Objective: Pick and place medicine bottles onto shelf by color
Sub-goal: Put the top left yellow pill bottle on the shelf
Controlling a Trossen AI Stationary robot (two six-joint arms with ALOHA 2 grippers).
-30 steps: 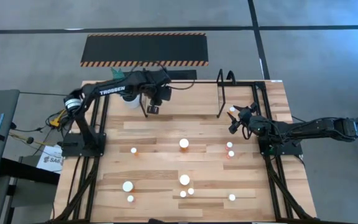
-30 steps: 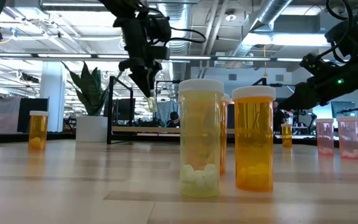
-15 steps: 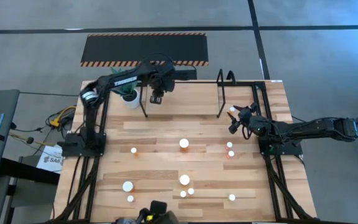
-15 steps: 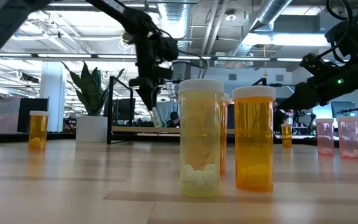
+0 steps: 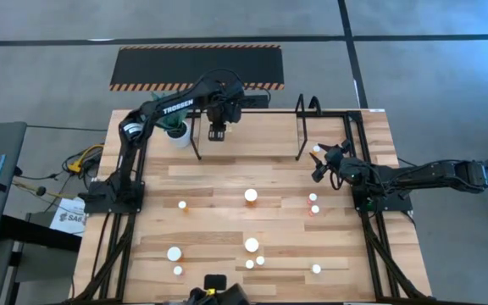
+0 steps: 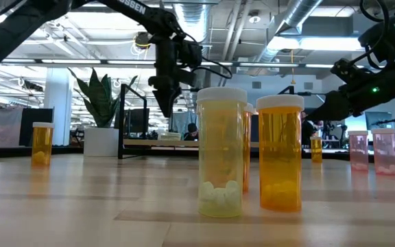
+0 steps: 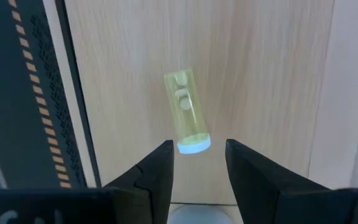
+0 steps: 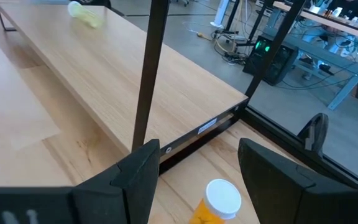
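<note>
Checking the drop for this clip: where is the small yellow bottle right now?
The small yellow bottle lies on its side on the shelf, just ahead of the open left gripper, toward the shelf's left end.

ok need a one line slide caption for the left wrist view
Left tool open above a yellow bottle lying on its side on the wooden shelf.

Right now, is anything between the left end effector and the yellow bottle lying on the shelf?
Nothing visible. In the left wrist view the left end effector is directly over the yellow bottle, which lies on its side on the shelf board, with only open air between them.
</note>
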